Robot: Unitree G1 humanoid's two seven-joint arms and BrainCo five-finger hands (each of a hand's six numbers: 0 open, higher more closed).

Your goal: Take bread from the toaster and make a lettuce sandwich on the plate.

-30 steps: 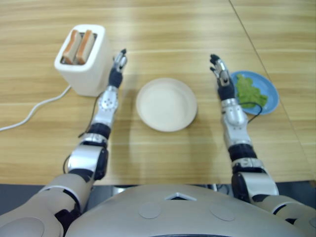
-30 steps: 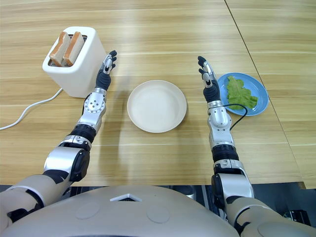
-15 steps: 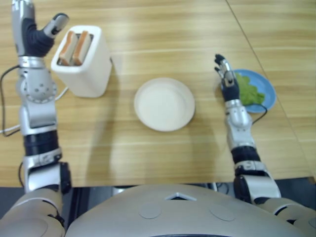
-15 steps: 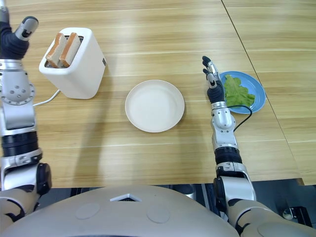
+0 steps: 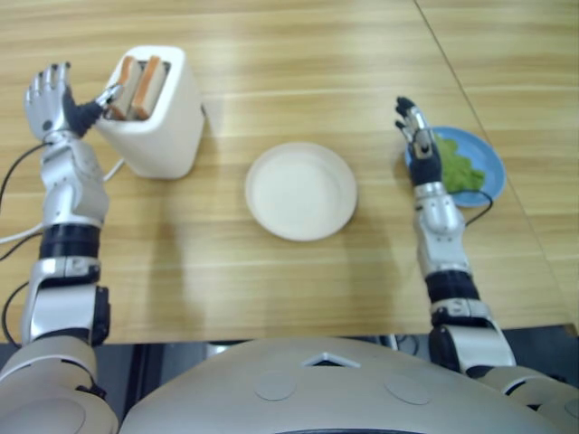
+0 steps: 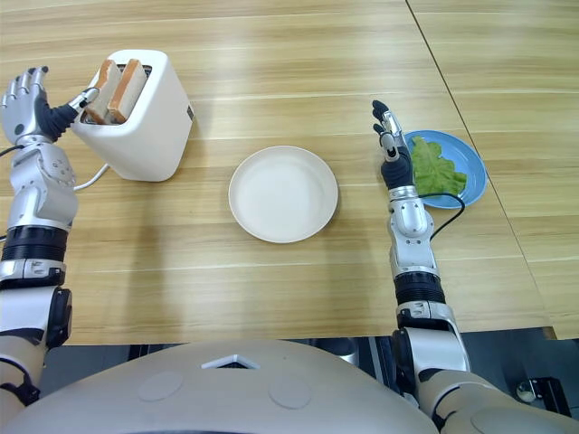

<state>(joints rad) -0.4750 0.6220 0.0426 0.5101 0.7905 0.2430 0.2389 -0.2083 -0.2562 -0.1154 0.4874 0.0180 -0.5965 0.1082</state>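
A white toaster stands at the table's left with two bread slices upright in its slots. My left hand is open just left of it, thumb tip close to the nearer slice, holding nothing. An empty cream plate lies at the middle. A blue plate with a lettuce leaf sits at the right. My right hand stands open, fingers straight, against the blue plate's left edge.
The toaster's white cord trails off to the left past my left forearm. A seam between two tabletops runs diagonally behind the blue plate. Bare wood lies in front of the cream plate.
My left hand has risen a little and swung over from the toaster's right side to its left side, beside the bread. The right hand has hardly moved.
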